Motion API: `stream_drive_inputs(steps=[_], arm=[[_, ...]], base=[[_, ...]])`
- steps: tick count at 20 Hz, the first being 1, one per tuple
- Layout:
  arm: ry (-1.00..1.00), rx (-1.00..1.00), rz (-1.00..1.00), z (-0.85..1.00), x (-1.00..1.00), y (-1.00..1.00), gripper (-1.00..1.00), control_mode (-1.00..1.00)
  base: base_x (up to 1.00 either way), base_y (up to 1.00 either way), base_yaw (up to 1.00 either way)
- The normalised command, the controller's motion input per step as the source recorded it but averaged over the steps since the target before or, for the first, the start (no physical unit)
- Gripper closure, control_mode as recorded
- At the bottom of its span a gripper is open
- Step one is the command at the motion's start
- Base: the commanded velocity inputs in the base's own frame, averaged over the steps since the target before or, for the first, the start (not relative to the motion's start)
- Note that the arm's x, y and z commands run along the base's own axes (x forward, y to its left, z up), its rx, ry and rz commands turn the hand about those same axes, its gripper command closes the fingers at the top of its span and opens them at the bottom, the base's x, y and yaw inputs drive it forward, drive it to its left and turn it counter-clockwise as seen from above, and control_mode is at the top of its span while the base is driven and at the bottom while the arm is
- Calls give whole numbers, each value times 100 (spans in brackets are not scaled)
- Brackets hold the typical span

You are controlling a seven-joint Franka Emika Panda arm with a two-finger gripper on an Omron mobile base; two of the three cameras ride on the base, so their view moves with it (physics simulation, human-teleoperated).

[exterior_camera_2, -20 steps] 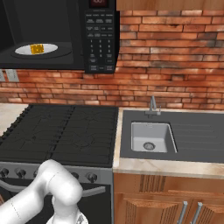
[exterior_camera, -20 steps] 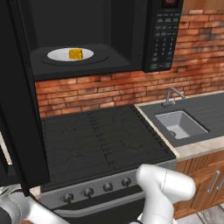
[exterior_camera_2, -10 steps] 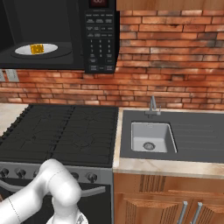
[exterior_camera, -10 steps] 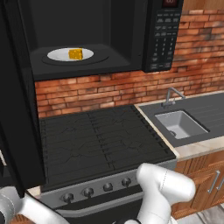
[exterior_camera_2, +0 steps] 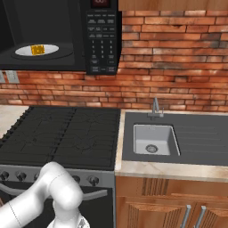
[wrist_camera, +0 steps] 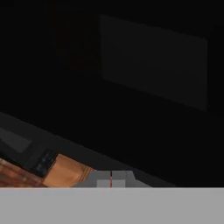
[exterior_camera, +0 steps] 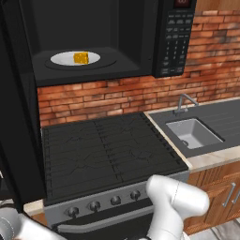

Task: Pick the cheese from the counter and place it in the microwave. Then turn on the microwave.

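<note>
The white arm (exterior_camera: 176, 201) bends low before the black stove (exterior_camera: 103, 150), its pincer (wrist_camera: 111, 180) pressed together and empty, facing a flat dark panel. Right of the stove, a grey sink (exterior_camera_2: 153, 139) is set in the table (exterior_camera_2: 169, 170). Above, the microwave (exterior_camera_2: 100, 40) stands open, its door (exterior_camera: 16, 108) swung left. Inside, the cheese (exterior_camera: 81, 58), a small orange chunk, rests on a white plate (exterior_camera: 61, 59). Red brick (exterior_camera_2: 178, 62) backs it all.

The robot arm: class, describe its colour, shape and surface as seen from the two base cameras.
The arm is glossy white, made of thick rounded tube-like segments joined at a bulbous elbow. No cables show on it.
</note>
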Motion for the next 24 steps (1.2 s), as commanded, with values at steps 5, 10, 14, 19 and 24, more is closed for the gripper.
stream_drive_inputs(steps=[5,10,14,19,24], arm=[[0,0,18,0,-19,-6,100,-100],[2,-1,20,0,-6,0,100,-100],[13,-13,21,0,0,1,100,-100],[12,-17,22,0,2,6,100,-100],[1,-12,19,19,0,-3,100,-100]], base=[[0,0,0],[0,0,0],[0,0,0],[0,0,0],[0,0,0]])
